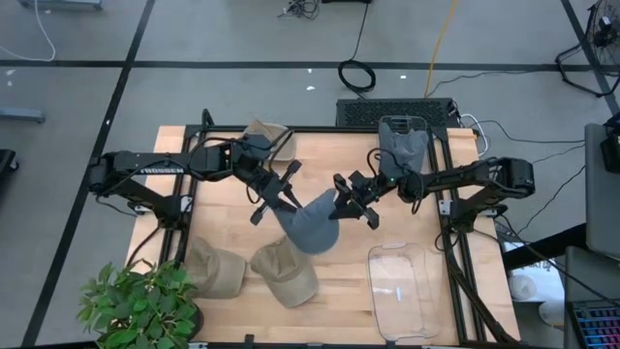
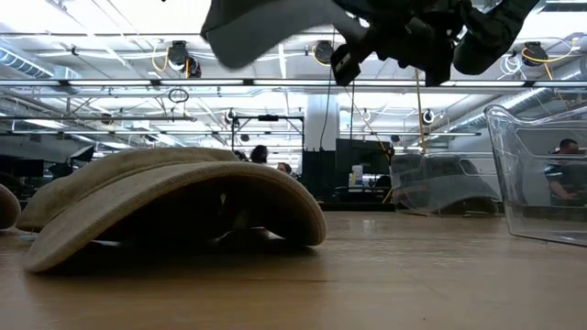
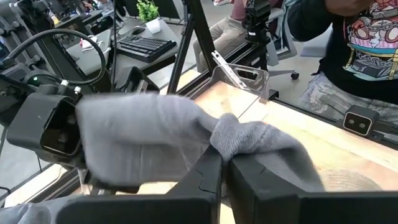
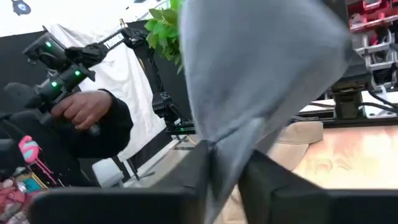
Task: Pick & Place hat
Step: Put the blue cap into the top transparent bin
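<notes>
The grey hat (image 1: pixel 310 221) hung above the middle of the desk (image 1: pixel 407 208), stretched between both arms. The left pincer (image 1: pixel 274 197) was clamped on its cloth from one side, and the right pincer (image 1: pixel 347 204) pinched its other edge. Two tan hats (image 1: pixel 284 272) lay near the front edge, beside a clear bin (image 1: pixel 402 291).

Both grippers (image 1: pixel 274 197) (image 1: pixel 347 202) clamped, raised mid-table
</notes>
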